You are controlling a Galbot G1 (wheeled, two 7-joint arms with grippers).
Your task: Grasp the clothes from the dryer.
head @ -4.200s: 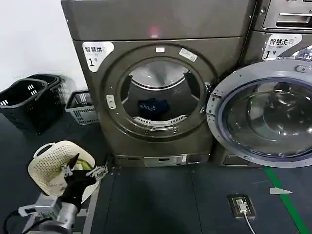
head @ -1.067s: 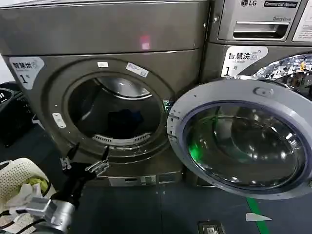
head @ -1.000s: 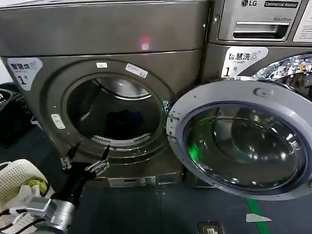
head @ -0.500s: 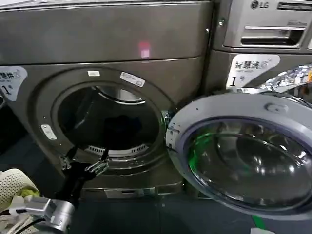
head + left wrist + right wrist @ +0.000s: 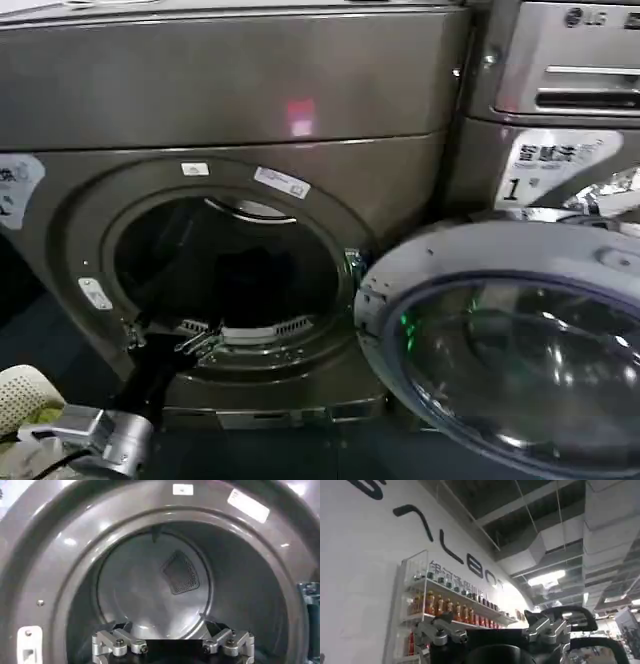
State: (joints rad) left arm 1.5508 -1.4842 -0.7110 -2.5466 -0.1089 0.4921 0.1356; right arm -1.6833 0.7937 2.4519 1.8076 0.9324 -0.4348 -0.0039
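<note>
L pincer [image 5: 168, 340] spread at dryer [image 5: 230, 120] porthole rim; clothes [image 5: 250, 285] barely visible, dark in drum.

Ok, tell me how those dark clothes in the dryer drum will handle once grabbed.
The clothes look like a slumped bundle, so probably floppy and drooping. Small against the dryer mouth, likely light. The left hand, open at the rim, may pinch only some.
</note>
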